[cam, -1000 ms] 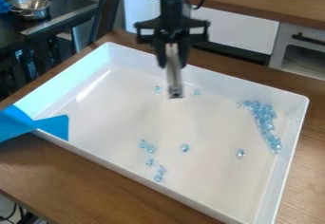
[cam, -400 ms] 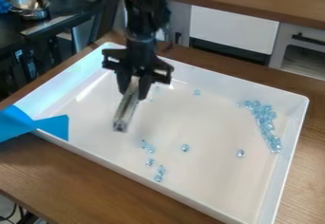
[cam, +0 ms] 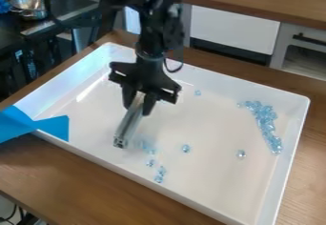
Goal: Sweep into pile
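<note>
The black gripper (cam: 139, 106) hangs over the left-centre of the white tray (cam: 210, 190), shut on a grey metallic bar (cam: 129, 124) that slants down and to the left. Just right of the bar's lower end lie loose clear-blue beads (cam: 147, 148), with more beads (cam: 160, 174) a little nearer the front wall. Single beads rest at the tray's middle (cam: 186, 148), right of centre (cam: 241, 154) and towards the back (cam: 197, 93). Along the right side, many beads form a curved pile (cam: 264, 121).
Blue tape (cam: 38, 125) covers the tray's left corner. The tray's raised walls surround the beads on a wooden table (cam: 83, 186). A metal pot (cam: 29, 7) stands on a dark counter at the upper left.
The gripper has come from the tray's back edge towards the front left, carrying the bar, which now tilts and ends beside the front-left beads. The right-hand pile has not moved.
</note>
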Tool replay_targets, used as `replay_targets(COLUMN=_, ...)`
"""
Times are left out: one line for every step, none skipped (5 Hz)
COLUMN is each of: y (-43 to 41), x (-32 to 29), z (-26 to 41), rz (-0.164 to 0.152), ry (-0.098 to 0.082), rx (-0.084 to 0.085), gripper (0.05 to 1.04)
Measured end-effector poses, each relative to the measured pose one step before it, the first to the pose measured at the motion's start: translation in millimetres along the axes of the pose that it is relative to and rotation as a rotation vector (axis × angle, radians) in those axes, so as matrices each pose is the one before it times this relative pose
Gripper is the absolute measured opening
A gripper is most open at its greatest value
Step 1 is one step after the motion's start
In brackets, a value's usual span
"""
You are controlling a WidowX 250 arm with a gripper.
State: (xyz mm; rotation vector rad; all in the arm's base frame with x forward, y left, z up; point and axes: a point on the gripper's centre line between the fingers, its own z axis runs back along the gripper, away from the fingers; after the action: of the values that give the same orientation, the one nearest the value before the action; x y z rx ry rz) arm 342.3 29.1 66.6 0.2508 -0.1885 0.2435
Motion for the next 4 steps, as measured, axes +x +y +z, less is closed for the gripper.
replay_targets(y=-10.88, x=-5.81, z=-3.92, rz=-0.0121, ry=-0.0082, rx=0.0222, gripper=0.37)
replay_targets(y=-4.25, x=-2.64, z=-3.19, rz=-0.0099, ry=0.0019, rx=0.0192, gripper=0.37)
replay_targets(y=-3.87, x=-5.5, z=0.52, rz=-0.0039, ry=0.0153, rx=0.0089, gripper=0.37)
replay_targets(y=-4.79, x=-2.66, z=-0.85, rz=0.0031, ry=0.0045, rx=0.0018, gripper=0.37)
